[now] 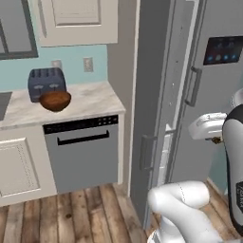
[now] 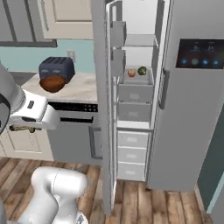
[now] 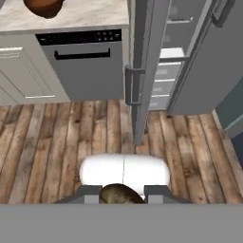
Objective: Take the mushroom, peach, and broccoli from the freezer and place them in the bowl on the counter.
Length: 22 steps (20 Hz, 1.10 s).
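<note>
My gripper (image 3: 122, 193) is shut on the mushroom (image 3: 118, 195), whose brown cap shows between the two fingertips. The hand hangs over the wooden floor in front of the freezer (image 2: 133, 100), whose narrow door (image 2: 103, 109) stands open. In the side views the gripper (image 1: 217, 140) (image 2: 21, 128) sits low under the white wrist. The peach (image 2: 131, 72) and the broccoli (image 2: 141, 71) lie side by side on a freezer shelf. The reddish-brown bowl (image 1: 55, 100) (image 2: 52, 83) (image 3: 42, 6) stands on the counter (image 1: 92, 100), in front of the toaster.
A dark blue-grey toaster (image 1: 46, 83) stands behind the bowl by the wall. A grey dishwasher (image 1: 83, 154) sits under the counter beside the open freezer door (image 1: 151, 118). The wider fridge door with the dispenser panel (image 2: 197, 53) is closed.
</note>
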Available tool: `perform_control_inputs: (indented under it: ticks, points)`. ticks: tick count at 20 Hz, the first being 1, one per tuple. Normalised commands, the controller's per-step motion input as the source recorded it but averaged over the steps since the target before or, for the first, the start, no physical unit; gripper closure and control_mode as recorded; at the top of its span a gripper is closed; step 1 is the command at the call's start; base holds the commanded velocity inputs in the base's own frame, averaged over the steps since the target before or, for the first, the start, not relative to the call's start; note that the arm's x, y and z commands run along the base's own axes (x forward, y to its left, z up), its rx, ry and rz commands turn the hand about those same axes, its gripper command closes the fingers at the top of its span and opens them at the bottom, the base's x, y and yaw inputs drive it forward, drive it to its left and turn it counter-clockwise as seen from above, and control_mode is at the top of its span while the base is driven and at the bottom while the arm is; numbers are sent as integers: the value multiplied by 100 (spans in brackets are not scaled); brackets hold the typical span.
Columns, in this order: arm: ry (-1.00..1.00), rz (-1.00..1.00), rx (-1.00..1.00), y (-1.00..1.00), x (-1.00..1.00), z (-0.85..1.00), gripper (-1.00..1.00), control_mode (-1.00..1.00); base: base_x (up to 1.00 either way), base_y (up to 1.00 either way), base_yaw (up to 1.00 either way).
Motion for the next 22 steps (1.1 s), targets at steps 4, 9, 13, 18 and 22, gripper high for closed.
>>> perform_control_inputs:
  ticks: [4,9,13,18,22]
  points:
    - [0,0,0,0,0,0,100,100,0,100,0]
    - [0,0,0,0,0,0,100,100,10,100,8]
    - [0,0,0,0,0,0,100,100,31,88,12]
    - [0,0,0,0,0,0,100,100,57,65,10]
    - [0,0,0,0,0,0,100,100,70,44,6]
